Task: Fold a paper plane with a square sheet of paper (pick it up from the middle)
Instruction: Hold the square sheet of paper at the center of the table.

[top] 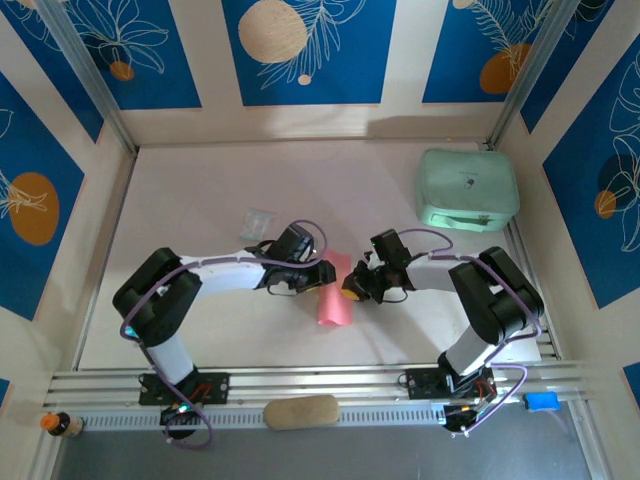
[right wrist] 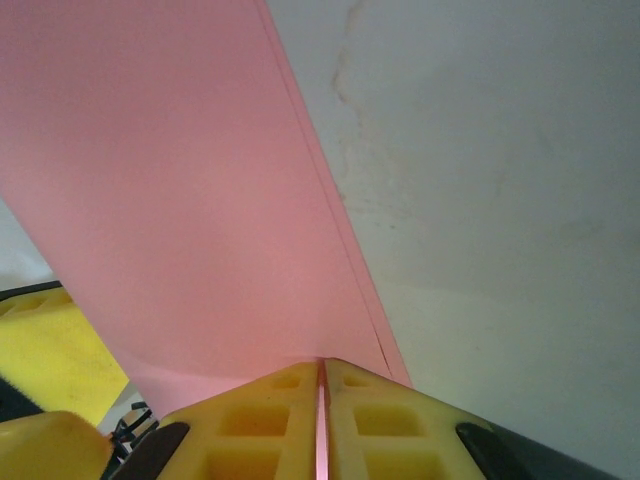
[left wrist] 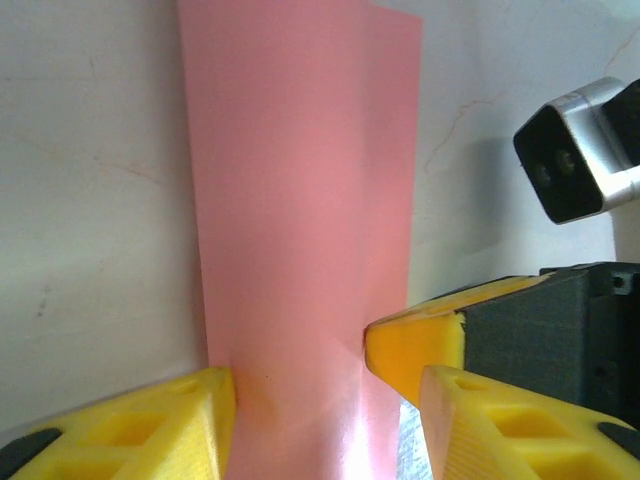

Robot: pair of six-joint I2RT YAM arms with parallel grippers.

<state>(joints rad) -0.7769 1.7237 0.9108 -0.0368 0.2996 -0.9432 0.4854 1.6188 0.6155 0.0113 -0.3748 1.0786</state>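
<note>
At the middle of the bench, between the two arms, the pink paper is doubled into a long strip, its layered edge plain in the right wrist view. The right hand is clamped tight on one long edge, a sliver of pink between its fingers. The left hand is about half open, its fingers straddling the strip with nothing gripped. The job appears to be at an early lengthwise fold, with no nose or wings formed. The next move likely calls for the left hand to close on the strip without skewing the crease.
</note>
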